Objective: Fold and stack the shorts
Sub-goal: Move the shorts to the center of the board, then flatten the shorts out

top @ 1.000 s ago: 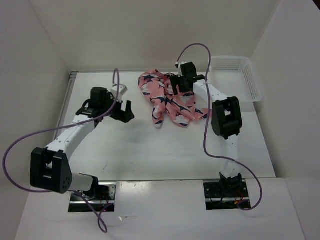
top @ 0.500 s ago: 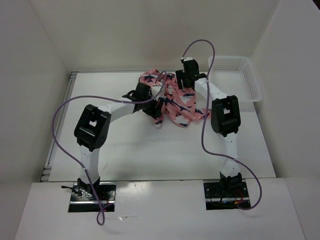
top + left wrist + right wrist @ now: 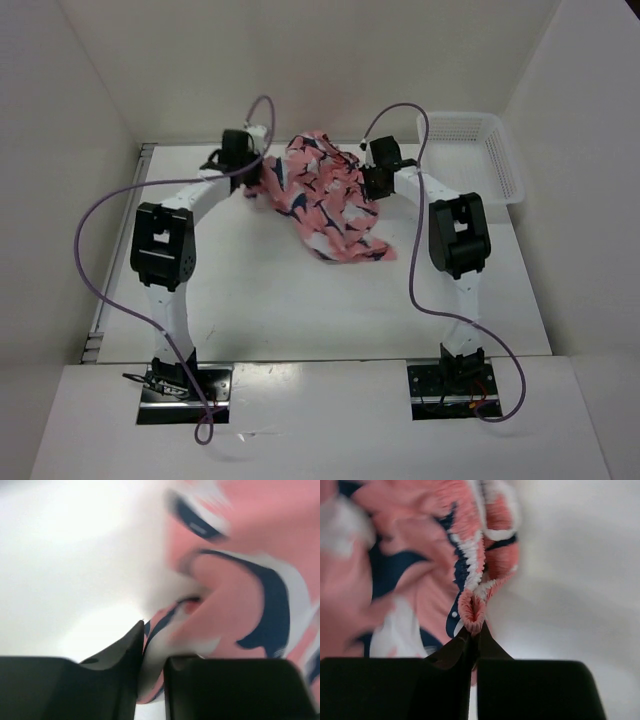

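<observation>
Left gripper (image 3: pixel 152 656): closed on a fold of the shorts (image 3: pixel 325 200), with the cloth pinched between its two fingers in the left wrist view. Right gripper (image 3: pixel 472 637): clamped on the gathered waistband (image 3: pixel 469 567), tips nearly meeting.

From above, the shorts sit at the far middle of the table (image 3: pixel 250 300), strung between the two grippers. The left gripper is at the cloth's far-left end and the right gripper at its right edge. The bulk trails toward the near right, and the long axis runs roughly left to right.

My judgement: the next move is to draw the ends apart and flatten the cloth. Neither arm is nearer, since each holds an end. The basket (image 3: pixel 480 150) stands far right, apart from the cloth.
</observation>
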